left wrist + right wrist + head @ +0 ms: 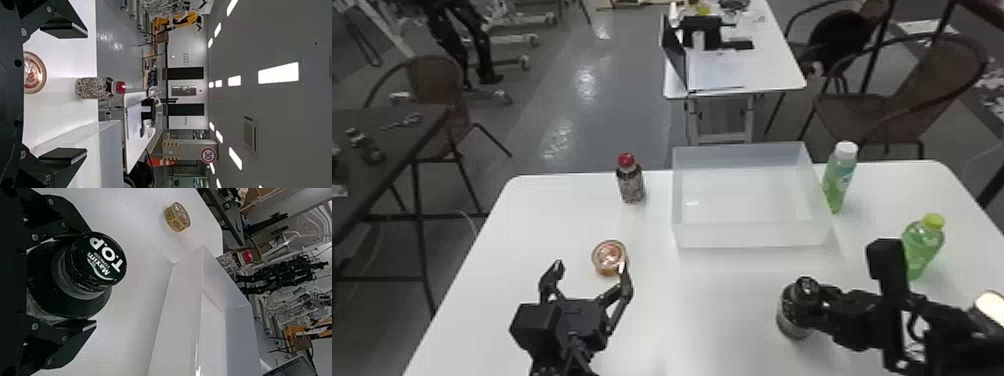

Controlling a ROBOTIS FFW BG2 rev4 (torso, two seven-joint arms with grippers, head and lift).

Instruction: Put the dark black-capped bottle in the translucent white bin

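One black two-fingered right gripper (pixel 93 277) was clamped on the dark, round black-capped bottle (pixel 791 317), outside the translucent white rectangular plastic bin (pixel 752 236), whose near wall could've snagged it if lifted too low.

Near table: white, rounded corners (pixel 542 215); its far edge faces the open floor
Floor: smooth grey (pixel 617 95); glossy, with pale patches of reflected light
Far table: a smaller white one (pixel 779 65), beyond the first; an open dark screen (pixel 676 57) and white sheets (pixel 717 70) on it
Left side: a dark table (pixel 397 142) on thin black legs; a brown chair (pixel 434 82) behind it; wheeled stands (pixel 519 40) farther back
Right side: a brown armchair (pixel 862 107) over by the far table
Far wall: pale (pixel 188 51); two dark upright panels (pixel 190 73); a round red-rimmed sign (pixel 208 155); an orange-and-white cone (pixel 161 162)
Ceiling: grey (pixel 278 117); rows of bright white lights (pixel 278 73)
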